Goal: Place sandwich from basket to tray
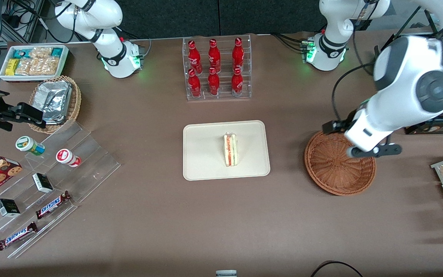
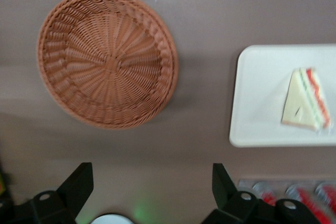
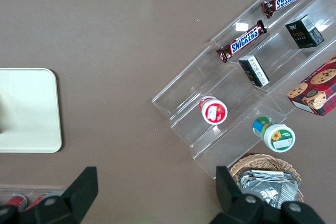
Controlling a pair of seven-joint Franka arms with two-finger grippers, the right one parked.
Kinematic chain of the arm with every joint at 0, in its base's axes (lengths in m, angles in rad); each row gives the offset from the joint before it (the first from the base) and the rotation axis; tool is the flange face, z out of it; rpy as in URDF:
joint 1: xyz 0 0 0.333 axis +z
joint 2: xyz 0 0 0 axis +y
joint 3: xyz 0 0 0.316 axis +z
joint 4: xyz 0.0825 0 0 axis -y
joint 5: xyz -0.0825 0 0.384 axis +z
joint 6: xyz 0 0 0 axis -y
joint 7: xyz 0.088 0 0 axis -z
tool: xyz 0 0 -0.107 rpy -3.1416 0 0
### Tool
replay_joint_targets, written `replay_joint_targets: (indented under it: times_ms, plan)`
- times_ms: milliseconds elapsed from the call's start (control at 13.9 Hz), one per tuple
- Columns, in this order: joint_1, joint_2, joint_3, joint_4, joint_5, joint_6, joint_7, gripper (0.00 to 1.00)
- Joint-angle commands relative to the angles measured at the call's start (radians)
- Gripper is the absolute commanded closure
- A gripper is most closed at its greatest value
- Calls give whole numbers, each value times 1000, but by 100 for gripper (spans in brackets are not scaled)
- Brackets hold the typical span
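From the front, the sandwich (image 1: 230, 149) lies on the tray (image 1: 206, 154), and the gripper (image 1: 375, 151) hangs over the basket (image 1: 337, 169) toward the working arm's end. The wrist camera shows its fingers (image 2: 79, 184) spread wide, holding nothing, with the basket (image 2: 107, 59) bare.

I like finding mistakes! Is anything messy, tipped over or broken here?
Nothing stands out. The sandwich sits neatly on the tray, the basket is upright and empty, and the gripper hangs open above the table beside the basket.
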Motion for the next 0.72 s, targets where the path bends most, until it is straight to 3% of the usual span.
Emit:
replay_joint_targets:
  times_ms: [0, 648]
  plan:
    - [60, -90, -18, -37, -9, -69, 115, 0]
    - [154, -208, -15, -42, 29, -195, 155, 0]
